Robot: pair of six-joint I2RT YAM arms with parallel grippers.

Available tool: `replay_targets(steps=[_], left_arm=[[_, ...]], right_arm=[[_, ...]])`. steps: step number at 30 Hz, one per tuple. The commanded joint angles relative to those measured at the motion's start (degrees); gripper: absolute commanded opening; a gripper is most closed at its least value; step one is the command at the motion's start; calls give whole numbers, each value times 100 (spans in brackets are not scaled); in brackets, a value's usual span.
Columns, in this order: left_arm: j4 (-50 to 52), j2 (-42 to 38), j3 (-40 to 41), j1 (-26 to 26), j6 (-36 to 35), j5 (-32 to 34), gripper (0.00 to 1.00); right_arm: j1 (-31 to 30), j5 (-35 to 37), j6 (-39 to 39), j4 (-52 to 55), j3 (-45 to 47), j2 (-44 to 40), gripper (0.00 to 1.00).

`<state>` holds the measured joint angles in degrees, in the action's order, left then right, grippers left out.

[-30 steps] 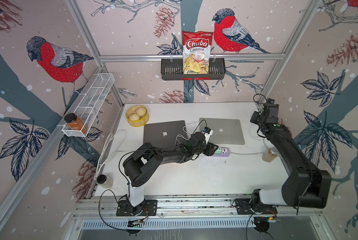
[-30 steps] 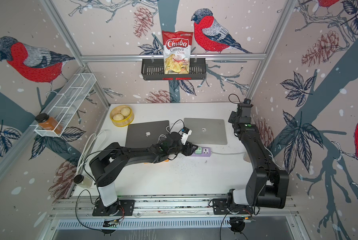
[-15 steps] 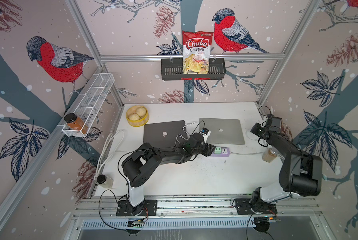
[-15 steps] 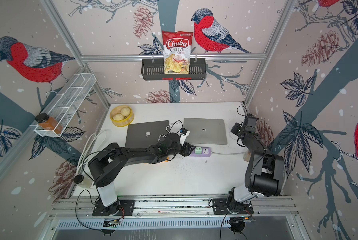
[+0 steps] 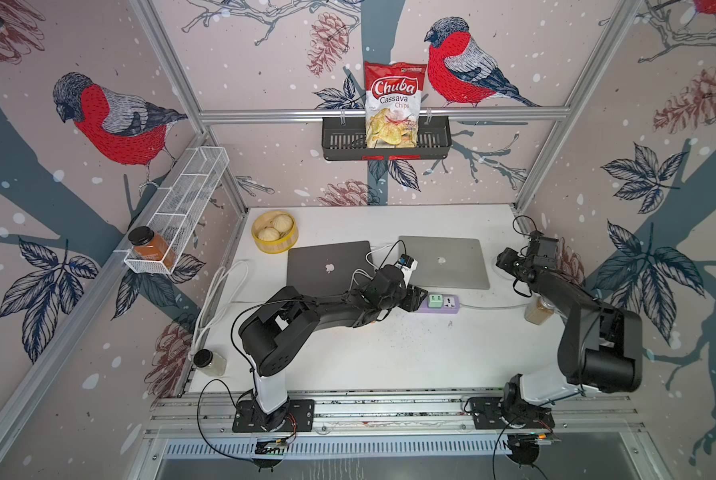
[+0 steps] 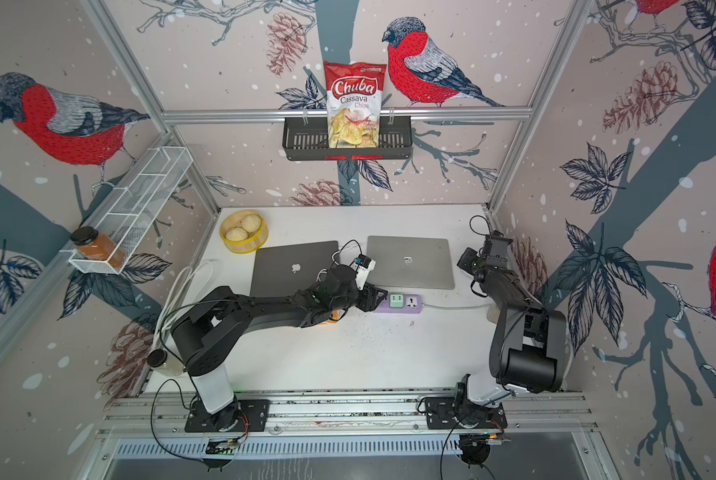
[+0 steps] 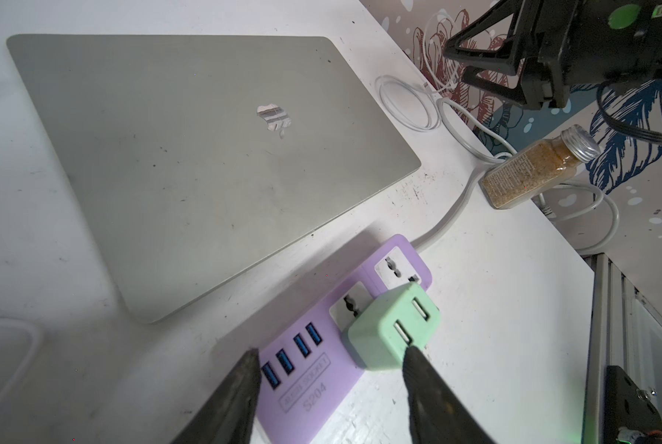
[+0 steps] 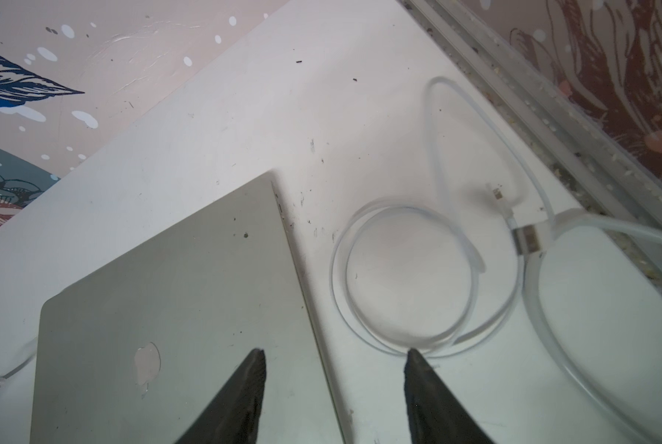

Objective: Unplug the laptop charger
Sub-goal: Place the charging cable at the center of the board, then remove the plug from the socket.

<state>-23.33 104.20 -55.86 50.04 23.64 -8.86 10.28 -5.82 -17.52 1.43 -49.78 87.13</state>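
Right wrist view: a thin white charger cable (image 8: 337, 269) is seen lying in a loop on the white table (image 8: 244, 115). It is just beside the side edge of a closed silver laptop (image 8: 191, 292) but is not touching it. Its shiny plug end (image 8: 529, 240) is lying loose near the metal rail, so the cable is judged to be out of the laptop already. The right gripper (image 8: 335, 351) is held above the laptop's edge with its fingers spread apart, and nothing is held. In the left wrist view the left gripper (image 7: 331, 353) is also spread wide and nothing is gripped. One of its fingers is right by a mint-green cube plug (image 7: 390, 330) that is stuck in a flat purple power strip (image 7: 321, 380). Things could go wrong from here. If the green cube is pulled, the light strip may be lifted or dragged along, because nothing is holding it down. The strip's thick grey cord runs past a small glass spice bottle (image 7: 533, 169), so the bottle could be tipped over. If the right fingers are lowered, the laptop lid could be scratched, or the loose loop could be caught and dragged.
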Motion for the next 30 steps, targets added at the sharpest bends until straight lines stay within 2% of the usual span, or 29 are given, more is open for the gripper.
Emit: replay_targets(steps=[1, 4, 11, 21, 26, 30], left_arm=[[-97, 12, 5, -13, -17, -28, 60], [-84, 3, 14, -14, -11, -35, 60], [-146, 28, 48, -12, 73, -74, 59], [369, 222, -100, -21, 224, -21, 56], [335, 361, -99, -77, 414, -35, 53], [309, 434, -98, -140, 488, -89, 52]], right_arm=[[-132, 507, 130, 312, 144, -236, 67], [-384, 750, 168, 417, 293, -579, 70], [-1179, 802, 105, 787, 294, -1284, 70], [-2315, 405, 122, 1342, 575, -1665, 71], [-3117, 682, -281, 1193, 1120, -2102, 71], [-3965, 1201, -596, 856, 1435, -2344, 72]])
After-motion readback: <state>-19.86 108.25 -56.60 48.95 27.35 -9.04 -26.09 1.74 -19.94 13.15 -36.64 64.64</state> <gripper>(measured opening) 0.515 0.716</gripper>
